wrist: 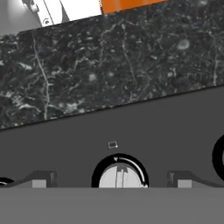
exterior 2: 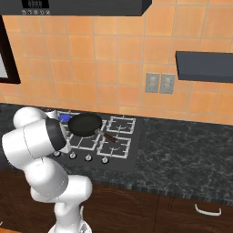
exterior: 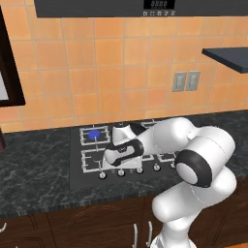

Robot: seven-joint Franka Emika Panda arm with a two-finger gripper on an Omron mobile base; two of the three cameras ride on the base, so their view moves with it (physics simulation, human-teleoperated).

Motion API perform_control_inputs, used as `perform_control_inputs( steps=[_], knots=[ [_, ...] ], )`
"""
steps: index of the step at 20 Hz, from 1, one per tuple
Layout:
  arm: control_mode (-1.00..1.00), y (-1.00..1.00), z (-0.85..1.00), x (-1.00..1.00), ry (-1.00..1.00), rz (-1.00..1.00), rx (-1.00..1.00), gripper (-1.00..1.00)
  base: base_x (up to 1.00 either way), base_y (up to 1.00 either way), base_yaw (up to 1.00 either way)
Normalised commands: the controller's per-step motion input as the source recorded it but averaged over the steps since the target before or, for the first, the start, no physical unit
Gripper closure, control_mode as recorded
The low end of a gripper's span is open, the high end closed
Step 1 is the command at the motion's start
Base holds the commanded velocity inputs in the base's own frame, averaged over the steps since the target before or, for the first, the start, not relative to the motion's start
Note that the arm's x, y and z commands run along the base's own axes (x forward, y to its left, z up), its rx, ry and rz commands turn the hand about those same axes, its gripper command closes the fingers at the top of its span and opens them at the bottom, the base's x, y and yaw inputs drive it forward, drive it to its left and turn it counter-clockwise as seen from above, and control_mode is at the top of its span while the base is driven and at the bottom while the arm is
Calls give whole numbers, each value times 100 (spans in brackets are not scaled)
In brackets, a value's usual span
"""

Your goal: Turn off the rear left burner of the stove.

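The stove is a flat black cooktop set into the dark counter, also seen as the stove in the right base view. Its rear left burner glows blue inside a square wire grate, and the same blue glow shows beside my arm. In the hand view my gripper is open, its fingertips set wide on either side of a round silver knob in a black ring, apart from it. From the left base, my hand hovers over the left end of the knob row.
A round black frying pan sits on the middle grates, handle pointing right. Dark marble counter surrounds the cooktop. Neighbouring knob rings flank the centred knob. An orange tiled wall with outlets and a dark shelf lie behind.
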Motion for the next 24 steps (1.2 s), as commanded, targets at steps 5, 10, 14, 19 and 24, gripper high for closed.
perform_control_inputs(
  steps=[5,10,14,19,24],
  knots=[
    [-100,8,-2,10,1,1,0,-100,0,0,0],
    [-100,1,-5,3,1,3,0,100,0,0,0],
    [-100,1,-7,0,1,2,0,100,0,0,0],
    [-100,0,-2,0,0,1,0,100,0,0,0],
    [-100,0,3,-7,0,0,0,100,0,0,0]
  ],
)
